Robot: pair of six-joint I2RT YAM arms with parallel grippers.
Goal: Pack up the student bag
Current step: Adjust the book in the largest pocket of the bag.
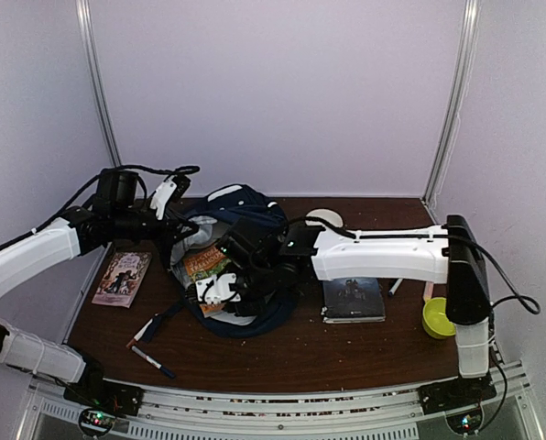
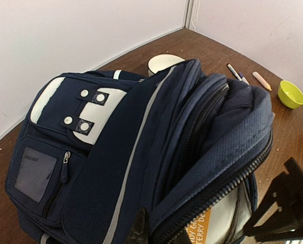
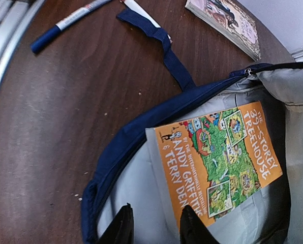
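The left gripper pinches the student bag to hold it open. The right gripper, jaws a little apart and empty, hangs over the Treehouse book inside.

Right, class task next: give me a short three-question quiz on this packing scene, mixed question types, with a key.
1. True or false: the orange book rests in the open compartment of the student bag.
2. In the top view, which sits to the right of the dark book? A: a red mug. B: a yellow-green bowl. C: a pair of scissors.
3. How many books lie on the table outside the bag?
Key: 1 true; 2 B; 3 two, the dark book and a pale-covered book.
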